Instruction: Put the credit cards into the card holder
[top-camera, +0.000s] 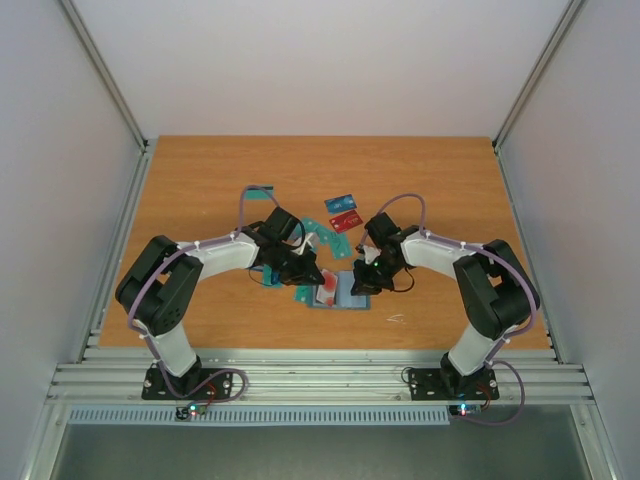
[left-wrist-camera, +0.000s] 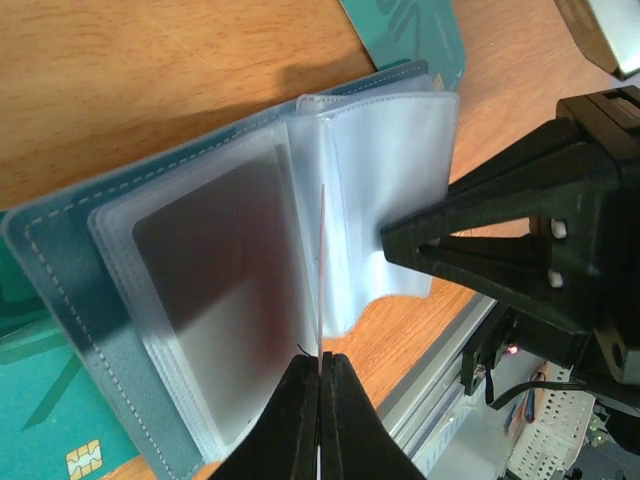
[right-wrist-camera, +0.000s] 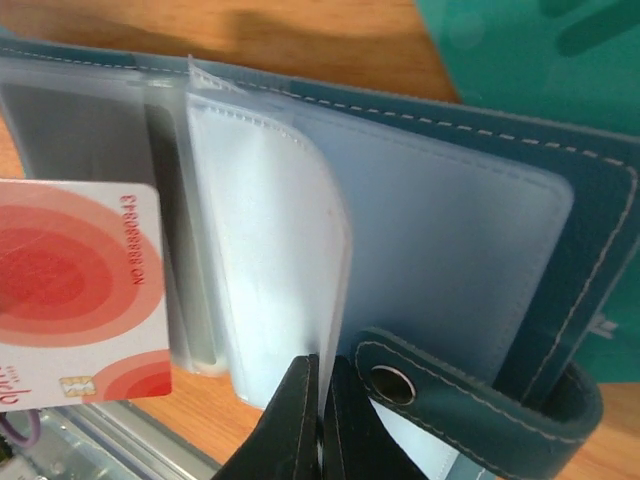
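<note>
On the wooden table (left-wrist-camera: 150, 90), the left gripper (left-wrist-camera: 320, 368) pinches a red card (right-wrist-camera: 70, 290); the right gripper (right-wrist-camera: 322, 368) pinches a clear sleeve (right-wrist-camera: 270, 250), likely to hold the card holder (right-wrist-camera: 600, 240) open.

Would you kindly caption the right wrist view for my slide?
Right gripper shut on a clear sleeve of the open card holder, red card alongside.

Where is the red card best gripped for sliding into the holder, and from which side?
The red card: rear edge, pinched across both flat faces from the side away from the card holder, as the left gripper has it; thin and flat, its leading edge is free for a sleeve.
</note>
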